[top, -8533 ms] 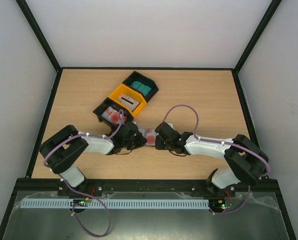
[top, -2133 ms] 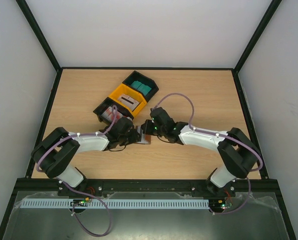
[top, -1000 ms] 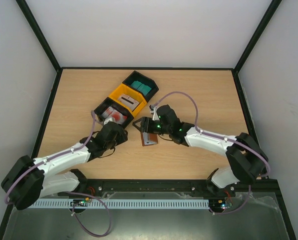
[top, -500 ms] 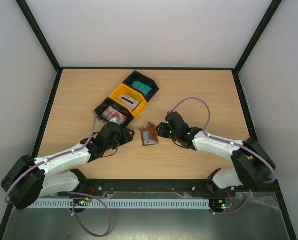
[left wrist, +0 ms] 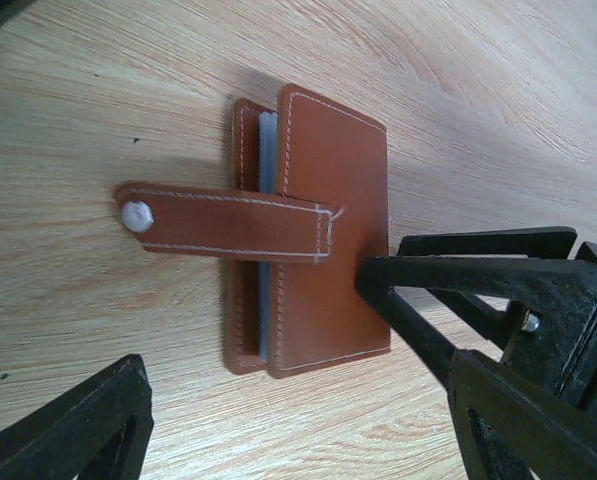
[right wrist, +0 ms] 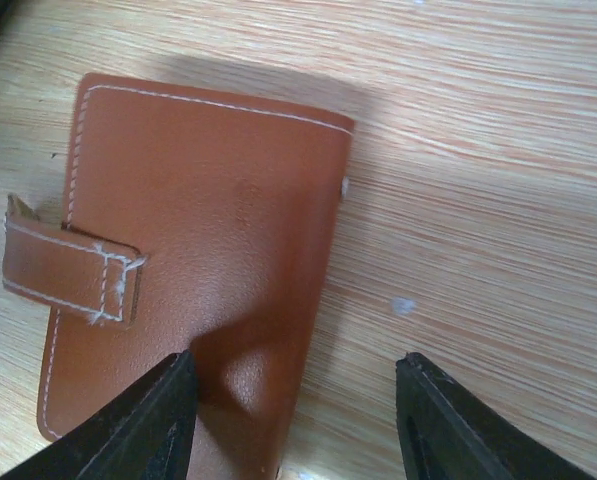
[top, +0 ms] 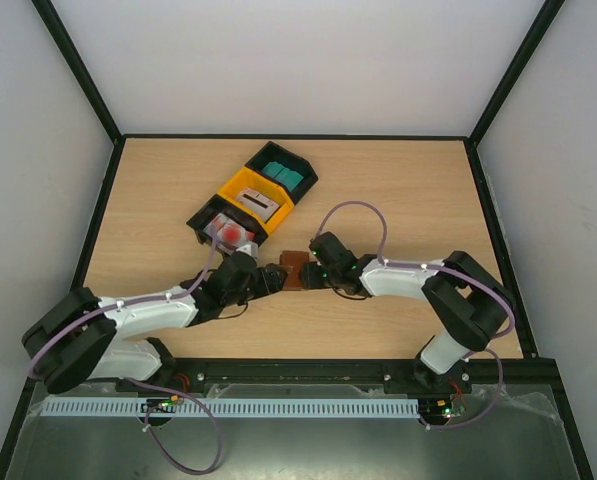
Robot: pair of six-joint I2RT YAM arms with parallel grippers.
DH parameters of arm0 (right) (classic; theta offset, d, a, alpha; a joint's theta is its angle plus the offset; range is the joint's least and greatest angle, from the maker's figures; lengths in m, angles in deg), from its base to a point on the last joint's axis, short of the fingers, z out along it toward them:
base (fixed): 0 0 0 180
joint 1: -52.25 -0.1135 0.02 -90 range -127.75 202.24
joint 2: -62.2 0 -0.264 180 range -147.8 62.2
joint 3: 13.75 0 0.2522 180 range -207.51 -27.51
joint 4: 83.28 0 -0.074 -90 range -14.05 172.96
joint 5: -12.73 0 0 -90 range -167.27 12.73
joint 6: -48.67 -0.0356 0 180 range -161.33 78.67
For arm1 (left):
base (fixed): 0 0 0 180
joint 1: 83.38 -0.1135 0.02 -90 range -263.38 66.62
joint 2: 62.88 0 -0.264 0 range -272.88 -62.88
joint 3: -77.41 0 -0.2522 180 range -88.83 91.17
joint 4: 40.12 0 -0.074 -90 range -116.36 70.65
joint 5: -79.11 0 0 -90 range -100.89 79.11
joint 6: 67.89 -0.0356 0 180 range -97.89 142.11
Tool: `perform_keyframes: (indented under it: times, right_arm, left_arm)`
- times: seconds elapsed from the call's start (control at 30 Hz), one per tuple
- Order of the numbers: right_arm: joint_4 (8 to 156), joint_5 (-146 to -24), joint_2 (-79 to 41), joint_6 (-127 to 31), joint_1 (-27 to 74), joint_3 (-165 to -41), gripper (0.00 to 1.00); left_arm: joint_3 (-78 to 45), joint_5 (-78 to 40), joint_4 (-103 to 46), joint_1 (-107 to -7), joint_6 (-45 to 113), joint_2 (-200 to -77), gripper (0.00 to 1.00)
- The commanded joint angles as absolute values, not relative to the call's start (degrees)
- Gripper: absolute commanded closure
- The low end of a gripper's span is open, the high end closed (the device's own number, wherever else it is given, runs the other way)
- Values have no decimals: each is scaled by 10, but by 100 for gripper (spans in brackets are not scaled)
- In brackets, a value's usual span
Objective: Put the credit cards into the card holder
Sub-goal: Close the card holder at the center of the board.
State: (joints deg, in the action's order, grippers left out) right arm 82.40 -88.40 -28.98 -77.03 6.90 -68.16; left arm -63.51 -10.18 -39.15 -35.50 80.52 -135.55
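The brown card holder (top: 294,268) lies folded on the table between both grippers, its strap (left wrist: 228,222) loose across the cover. A pale card edge (left wrist: 266,230) shows inside the fold. My left gripper (top: 269,279) is open just left of it, its fingers (left wrist: 88,435) holding nothing. My right gripper (right wrist: 293,420) is open; one finger (right wrist: 148,430) rests over the holder's (right wrist: 198,230) cover, the other is above bare wood. Credit cards sit in bins: white-red (top: 228,232), grey (top: 259,201), teal (top: 284,177).
Three joined bins stand diagonally behind the holder: a black one (top: 200,222), a yellow one (top: 240,184) and a black one (top: 303,167). The right gripper's black fingers (left wrist: 458,270) reach into the left wrist view at the holder's right edge.
The holder, half open and raised half a second ago, now lies folded flat. The right gripper moved left onto it. The left gripper moved right toward it and opened wider.
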Motion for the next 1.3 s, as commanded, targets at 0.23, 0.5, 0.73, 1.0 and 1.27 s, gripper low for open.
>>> perform_keyframes:
  times: [0.23,0.5,0.73,1.0,1.27]
  right_arm:
    - [805,-830,-317,-769,38,-667,51]
    - [826,-851,-302,-775,43,-664,52]
    - [915,-899,-252,-840,72,-607,51]
    - [1062,-957,-243,-944,93,-547,51]
    - [1175,-1018,-337,-976,101,-553,54]
  left_arm:
    - [-567,-40,-390,-324,807,-1495,33]
    - [-498,35,-342,-320,761,-1579,48]
    - [-502,29,-285,-320,768,-1626,72]
    - [-534,1,-278,-329,763,-1637,81]
    - [-548,-22,-292,-344,747,-1639,81]
